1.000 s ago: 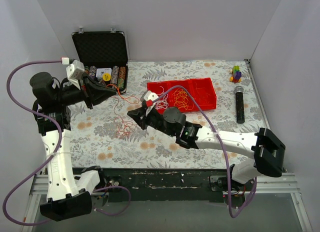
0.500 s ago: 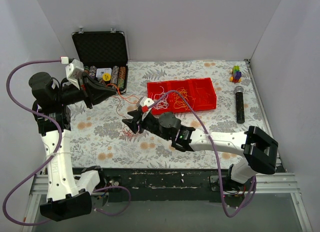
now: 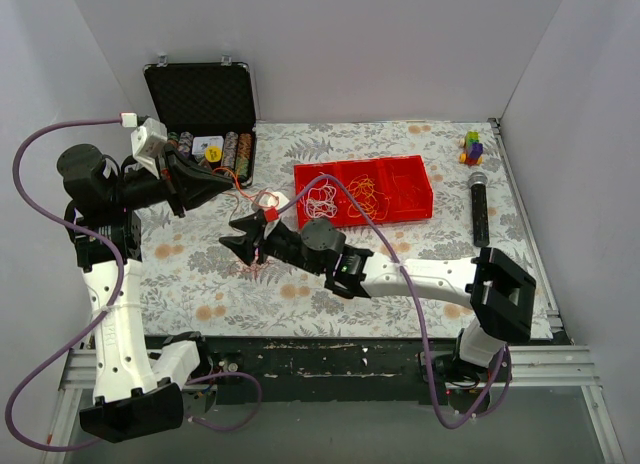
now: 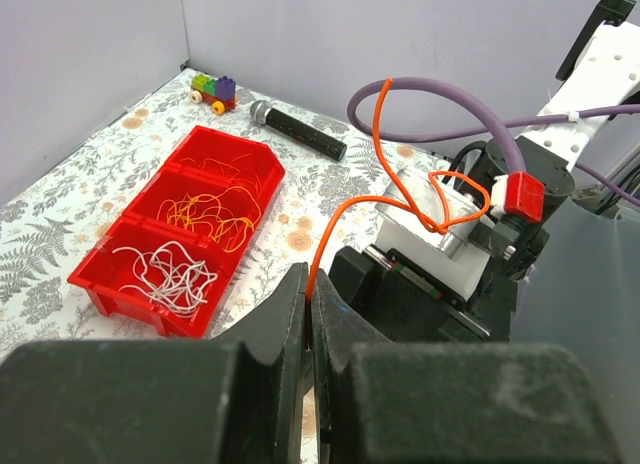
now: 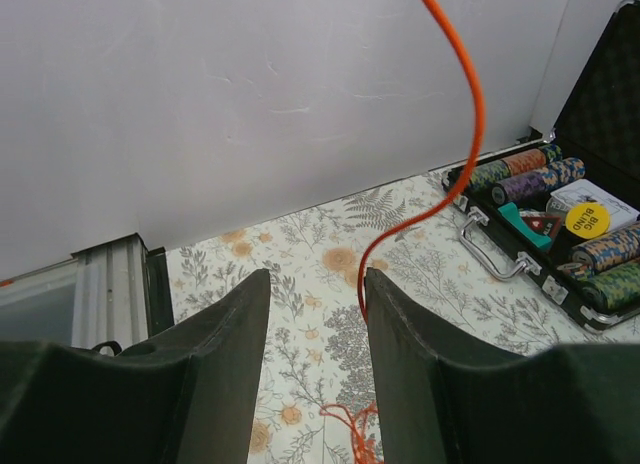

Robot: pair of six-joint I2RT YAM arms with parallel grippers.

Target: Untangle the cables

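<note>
Left gripper [image 4: 308,284] held high by the left edge of the worktop [image 3: 190,284], jaws clamped on orange cable [image 5: 479,114]. Right gripper [image 5: 316,304] stretched left, jaws apart, that thin curly cable hanging between them toward the worktop.

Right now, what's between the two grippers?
An orange cable, held in the shut left gripper, runs toward the open right gripper; both wrist views show it.

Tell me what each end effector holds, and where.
Left end effector pinches the thin orange cable in shut jaws; end or middle, cannot tell. Right end effector: open, holding nothing.
</note>
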